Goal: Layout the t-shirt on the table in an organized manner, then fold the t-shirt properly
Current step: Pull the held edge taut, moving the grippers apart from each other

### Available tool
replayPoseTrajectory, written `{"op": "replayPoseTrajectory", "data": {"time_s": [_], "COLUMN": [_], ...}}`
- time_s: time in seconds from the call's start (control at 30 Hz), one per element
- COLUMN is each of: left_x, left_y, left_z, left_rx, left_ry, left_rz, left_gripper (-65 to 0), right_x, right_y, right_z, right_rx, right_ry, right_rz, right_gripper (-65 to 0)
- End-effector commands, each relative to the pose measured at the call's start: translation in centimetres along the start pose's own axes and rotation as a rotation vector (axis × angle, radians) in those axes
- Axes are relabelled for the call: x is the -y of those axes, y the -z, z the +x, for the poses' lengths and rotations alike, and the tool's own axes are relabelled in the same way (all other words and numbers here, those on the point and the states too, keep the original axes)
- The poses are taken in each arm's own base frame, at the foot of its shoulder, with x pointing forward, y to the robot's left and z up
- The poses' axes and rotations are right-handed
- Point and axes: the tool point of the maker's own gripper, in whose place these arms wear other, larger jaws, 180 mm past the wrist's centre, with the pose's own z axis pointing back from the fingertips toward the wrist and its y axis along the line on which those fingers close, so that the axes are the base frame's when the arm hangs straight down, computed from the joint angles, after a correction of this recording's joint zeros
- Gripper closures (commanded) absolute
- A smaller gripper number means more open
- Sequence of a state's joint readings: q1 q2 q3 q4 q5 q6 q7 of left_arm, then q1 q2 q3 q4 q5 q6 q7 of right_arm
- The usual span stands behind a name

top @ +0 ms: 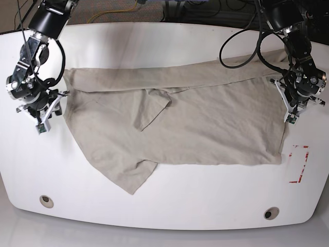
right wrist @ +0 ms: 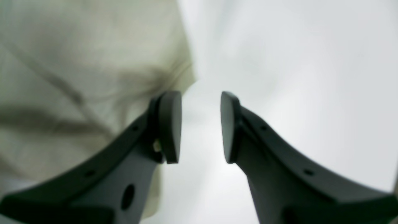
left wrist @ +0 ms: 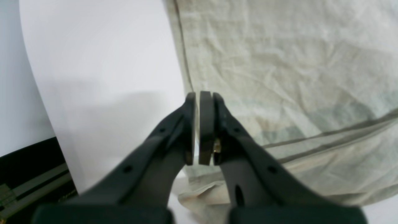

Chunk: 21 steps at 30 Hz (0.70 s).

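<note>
**Shirt spread across the white top, one claw at each end**

The table (top: 164, 46) is showing glossy white with curved edges, bare surface running along its near side past two round grey holes (top: 46, 200) and a red dashed mark (top: 299, 163); the t-shirt (top: 205, 123) is lying spread across the middle, wrinkled, its upper part folded over and one sleeve (top: 154, 109) doubled onto the body.

The left gripper (left wrist: 197, 124) is sitting at the shirt's hem end, its pads pressed together with only a sliver of light between them; whether cloth is pinched there cannot be told; the hem (left wrist: 183, 56) is running just beside the pads on the cloth side, and open white table is lying on the other side.

The right gripper (right wrist: 201, 124) is hanging at the opposite end with its pads standing apart and nothing between them; the shirt's edge is lying just beside one pad, blurred, and bare table is filling everything past the other pad.
</note>
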<state>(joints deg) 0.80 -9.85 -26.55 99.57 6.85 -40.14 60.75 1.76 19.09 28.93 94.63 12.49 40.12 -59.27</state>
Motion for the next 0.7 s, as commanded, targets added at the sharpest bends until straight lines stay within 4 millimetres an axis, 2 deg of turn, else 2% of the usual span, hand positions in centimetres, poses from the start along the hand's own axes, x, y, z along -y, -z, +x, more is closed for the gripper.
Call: {"op": "replayPoseTrajectory", "data": {"time_s": [0.0, 0.27, 0.47, 0.57, 0.67], "left_x": [-1.0, -1.1, -1.1, -1.2, -1.2], "left_y": [-0.6, -0.6, -0.6, -0.6, -0.6], "left_z": [1.0, 1.0, 1.0, 0.9, 0.9], "left_rx": [0.033, 0.031, 0.031, 0.031, 0.031], "left_ry": [0.003, 0.003, 0.003, 0.003, 0.003], "left_rz": [0.030, 0.031, 0.031, 0.032, 0.032], "left_gripper": [0.0, 0.0, 0.0, 0.0, 0.0], "right_x": [-0.4, -3.0, -3.5, -4.2, -4.7], "right_y": [-0.4, 0.9, 1.0, 0.9, 0.4], "right_z": [0.2, -2.2, -3.0, -4.6, -5.2], "right_rx": [0.023, -0.020, -0.038, -0.071, -0.072], "right_ry": [-0.001, 0.054, 0.059, 0.056, 0.055], "right_rz": [0.001, 0.064, 0.075, 0.088, 0.101], "right_gripper": [-19.5, -19.5, -19.3, -19.3, -19.3]}}
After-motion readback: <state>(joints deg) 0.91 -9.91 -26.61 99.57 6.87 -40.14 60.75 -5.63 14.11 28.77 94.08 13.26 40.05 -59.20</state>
